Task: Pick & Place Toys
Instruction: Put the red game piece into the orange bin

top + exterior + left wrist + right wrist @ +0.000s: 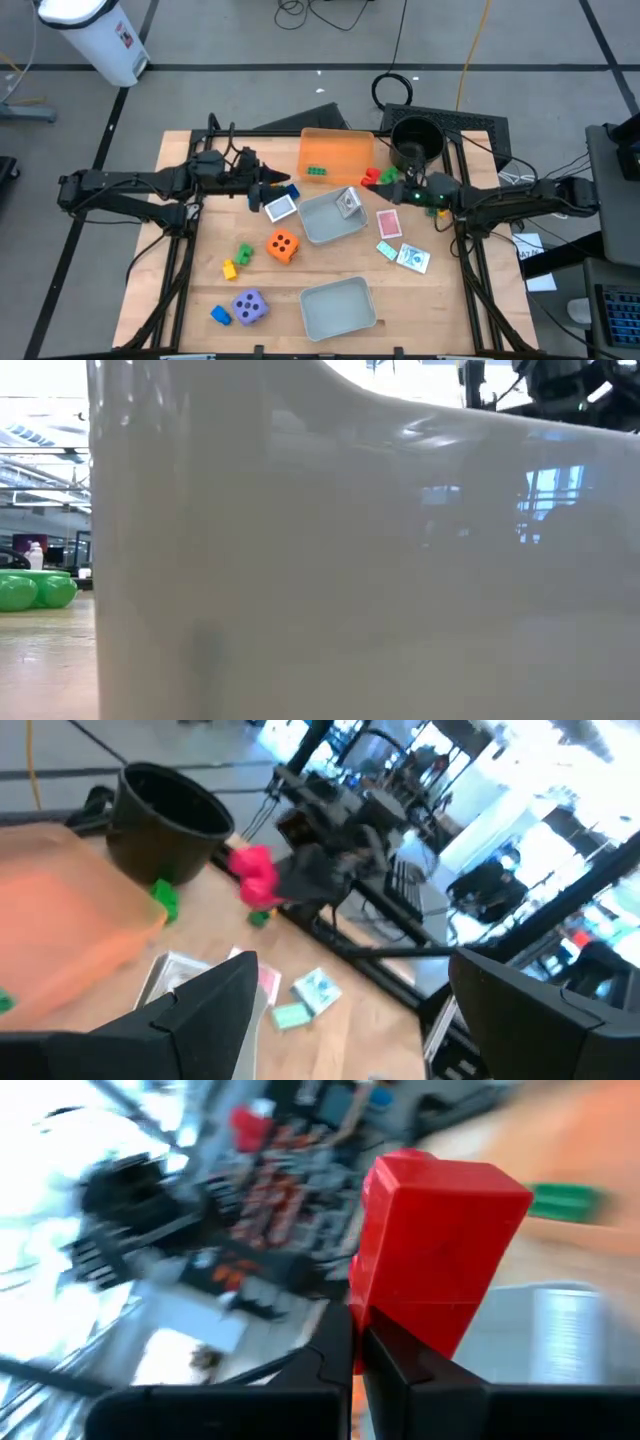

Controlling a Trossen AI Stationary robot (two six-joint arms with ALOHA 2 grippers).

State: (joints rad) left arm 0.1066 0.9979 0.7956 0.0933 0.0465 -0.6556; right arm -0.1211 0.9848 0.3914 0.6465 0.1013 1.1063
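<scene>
My right gripper (381, 181) is shut on a red brick (440, 1245) just in front of the black pot (415, 141), by the orange tray's right end (366, 150). The left wrist view shows that brick (254, 876) off the table. A green brick (317, 171) lies in the orange tray. My left gripper (268, 190) hangs open left of the trays, its fingers (205, 1010) wide apart with nothing between them. An orange die (283, 245), a purple die (249, 305) and small bricks lie on the near left of the table. Pink, teal and white cards (389, 224) lie at the right. My right gripper pinches the red brick between its two fingers by a narrow lower edge (372, 1318). The fingers lie about level and come from the table's right side. The brick stands out past the fingertips, tilted and lifted clear of the table.
Two clear grey trays stand mid-table (330, 216) and at the near edge (338, 306); the near one's wall (350, 560) fills the low view. A card (281, 207) lies under my left gripper. Green bricks (165, 900) sit by the pot.
</scene>
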